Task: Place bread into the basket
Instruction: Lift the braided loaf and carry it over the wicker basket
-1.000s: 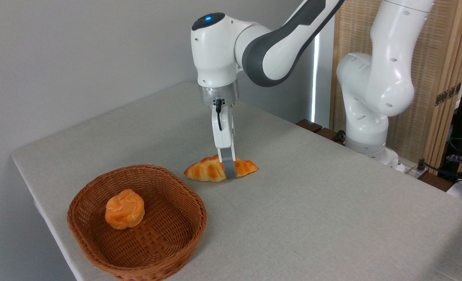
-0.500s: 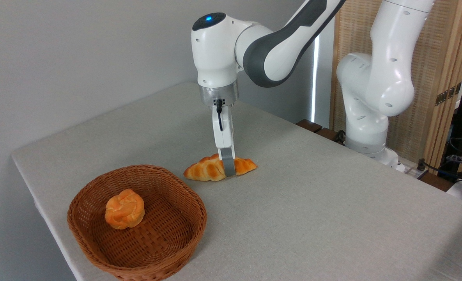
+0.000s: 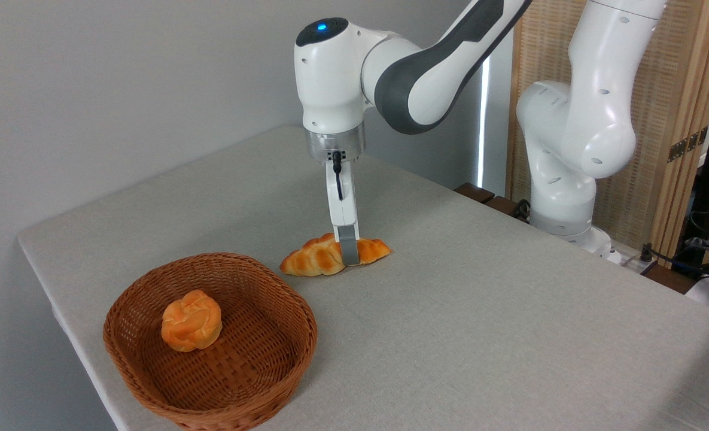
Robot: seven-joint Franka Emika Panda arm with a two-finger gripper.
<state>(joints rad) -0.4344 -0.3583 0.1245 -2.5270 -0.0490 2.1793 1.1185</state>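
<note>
Gripping the bread (image 3: 321,258) just right of its middle, the gripper (image 3: 348,254) hangs straight down with its near finger across the loaf's front; the far finger is hidden behind it, so the clamp reads as closed on the loaf, which looks barely clear of the tabletop (image 3: 480,311), though contact is hard to judge. The step in hand appears to be the lift. Next calls for raising it enough to clear the braided rim of the basket (image 3: 297,308), which sits below and to the left of the gripper, near but not touching. A small round bun (image 3: 191,320) occupies the basket's left half, leaving its nearer side free. Open cloth surrounds the gripper; the tabletop edge runs just left of the basket.
</note>
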